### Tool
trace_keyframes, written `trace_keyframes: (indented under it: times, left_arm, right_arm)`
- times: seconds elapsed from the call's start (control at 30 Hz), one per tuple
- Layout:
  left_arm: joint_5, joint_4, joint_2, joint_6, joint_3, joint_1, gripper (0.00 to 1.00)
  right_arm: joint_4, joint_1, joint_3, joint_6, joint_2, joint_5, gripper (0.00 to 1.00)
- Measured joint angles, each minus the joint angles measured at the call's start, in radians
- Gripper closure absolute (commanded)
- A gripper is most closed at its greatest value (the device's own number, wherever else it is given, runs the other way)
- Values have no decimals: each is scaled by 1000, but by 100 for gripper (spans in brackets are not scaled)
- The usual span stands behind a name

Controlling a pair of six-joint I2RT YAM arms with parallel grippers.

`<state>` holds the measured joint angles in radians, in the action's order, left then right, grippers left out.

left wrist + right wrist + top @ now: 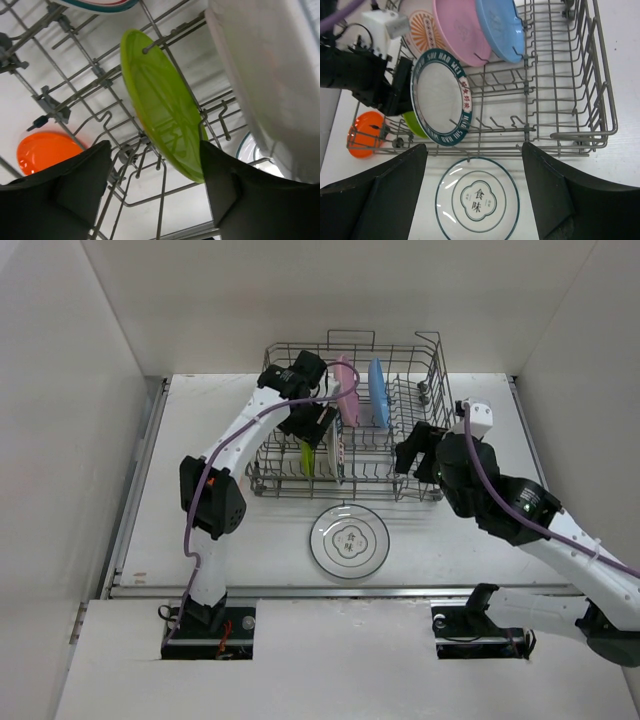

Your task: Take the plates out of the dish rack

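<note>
The grey wire dish rack [420, 380] stands at the back of the table. A pink plate [347, 390] and a blue plate [379, 392] stand upright in it. A lime green plate [160, 105] and a white plate with a teal rim [440, 97] lean between tines. My left gripper [315, 430] is inside the rack, open, its fingers [80, 190] either side of the green plate's upper edge without touching it. An orange plate [365, 135] shows through the wires at the rack's left corner. My right gripper [472, 200] is open above the rack's right side; a white plate [349, 540] lies flat on the table.
Another white plate with an orange sunburst pattern [420, 25] stands behind the pink one. The rack's right end [560, 75] holds only bare tines. White walls close in the table on the left, right and back. A metal rail [350, 590] runs along the front edge.
</note>
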<state>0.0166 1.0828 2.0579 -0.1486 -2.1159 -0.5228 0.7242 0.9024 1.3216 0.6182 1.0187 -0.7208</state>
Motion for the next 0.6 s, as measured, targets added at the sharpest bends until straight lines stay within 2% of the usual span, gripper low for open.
trace_keyframes:
  times: [0.1, 0.3, 0.43, 0.6]
  left_arm:
    - [-35, -3, 0, 11, -6, -7, 46]
    - [-50, -2, 10, 44, -6, -24, 82]
    - [-78, -12, 11, 95, -5, -26, 100]
    - [-96, -10, 11, 131, -12, -25, 100]
  right_arm:
    - [18, -15, -14, 15, 3, 30, 18]
    - [43, -20, -29, 45, 5, 69, 15]
    - [53, -20, -29, 53, 5, 76, 15]
    - [54, -20, -26, 57, 10, 79, 15]
